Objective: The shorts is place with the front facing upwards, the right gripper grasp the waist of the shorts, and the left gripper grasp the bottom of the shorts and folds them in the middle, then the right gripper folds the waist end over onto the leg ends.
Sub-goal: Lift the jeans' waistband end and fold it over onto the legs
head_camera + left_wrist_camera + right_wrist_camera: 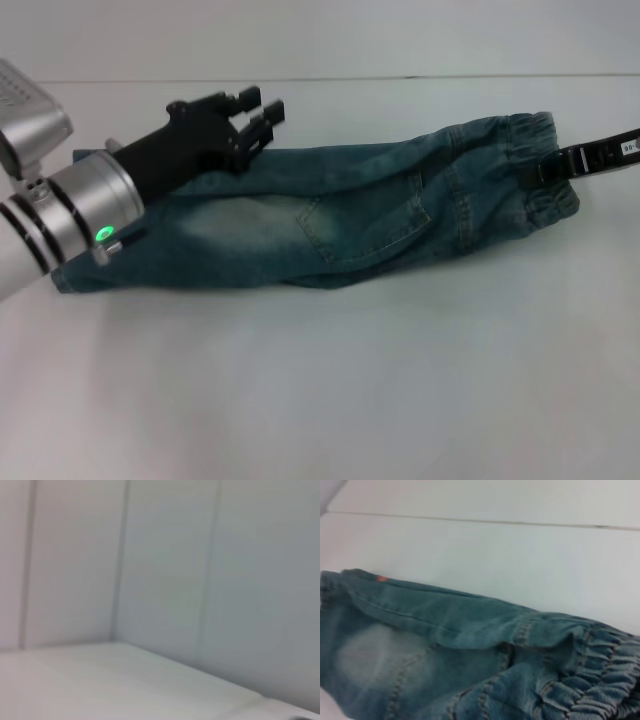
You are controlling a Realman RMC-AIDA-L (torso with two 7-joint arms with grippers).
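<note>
The blue denim shorts [350, 220] lie folded lengthwise across the white table [320, 400]. Their leg ends [85, 272] are at the left and the gathered waist [520, 130] at the right. My left gripper [258, 108] hovers over the far edge of the leg part, open, with nothing between its fingers. My right gripper [545, 170], the one with the white label, comes in from the right edge and is shut on the waist. In the right wrist view the shorts [445, 630] and the puckered waist [600, 675] fill the lower half.
The left arm's silver and white wrist [60, 200] covers the middle of the shorts' left end. A pale wall [200, 555] rises behind the table's far edge [400, 78]. Bare tabletop lies in front of the shorts.
</note>
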